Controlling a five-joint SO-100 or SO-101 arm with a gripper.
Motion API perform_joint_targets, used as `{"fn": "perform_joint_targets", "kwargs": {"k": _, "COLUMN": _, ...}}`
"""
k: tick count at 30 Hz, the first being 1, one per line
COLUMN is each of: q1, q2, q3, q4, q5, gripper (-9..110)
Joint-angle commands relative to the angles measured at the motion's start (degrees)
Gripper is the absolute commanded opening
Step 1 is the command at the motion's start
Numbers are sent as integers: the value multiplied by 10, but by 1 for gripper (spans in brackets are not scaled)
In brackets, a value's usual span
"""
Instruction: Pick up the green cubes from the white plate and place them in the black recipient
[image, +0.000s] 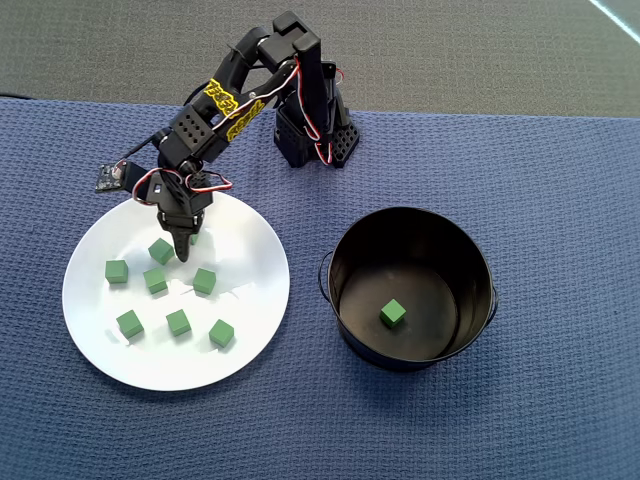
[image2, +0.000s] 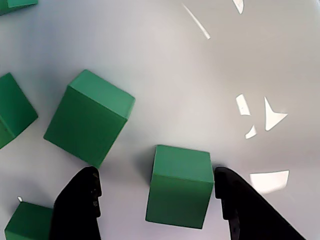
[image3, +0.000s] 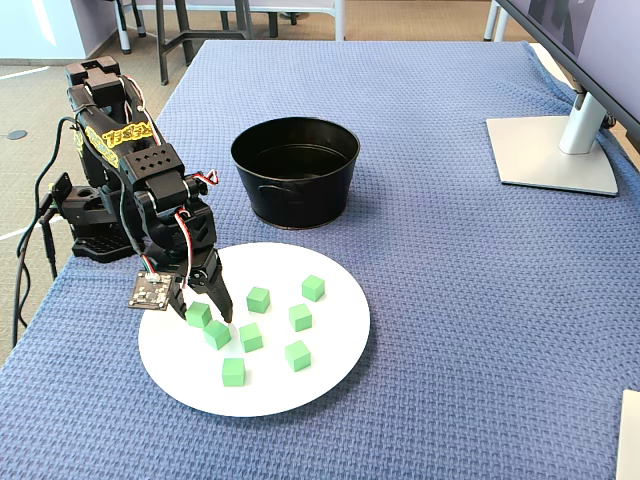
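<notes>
A table draped in blue waffle-weave cloth (image3: 450, 300) carries a large round white plate (image3: 320, 375), a round black metal pot (image3: 295, 190), the black arm's base (image3: 85, 235) and a grey monitor stand (image3: 550, 150).

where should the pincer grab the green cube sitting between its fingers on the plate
Take the cube by its two opposite flat side faces, coming straight down from above. The open pincer already straddles it on the white plate, and neighbouring cubes stand clear of both sides.
</notes>
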Motion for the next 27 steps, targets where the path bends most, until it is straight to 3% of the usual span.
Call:
{"fn": "perform_joint_targets", "kwargs": {"k": 1, "q1": 4, "q2": 11, "q3": -18, "q4": -18, "q5": 1, "gripper": 1}}
{"fn": "perform_joint_targets", "kwargs": {"k": 7, "q1": -4, "q2": 51, "q3": -9, "q4": -15, "q5": 58, "gripper": 0}}
{"fn": "perform_joint_targets", "kwargs": {"k": 14, "q1": -105, "q2": 214, "q3": -155, "q4": 200, "q5": 270, "gripper": 0}}
{"fn": "perform_joint_targets", "kwargs": {"k": 22, "q1": -355, "q2": 369, "q3": -318, "q4": 406, "q5": 415, "gripper": 0}}
{"fn": "perform_joint_targets", "kwargs": {"k": 27, "q1": -548, "q2": 338, "q3": -315, "q4": 385, "q5": 498, "gripper": 0}}
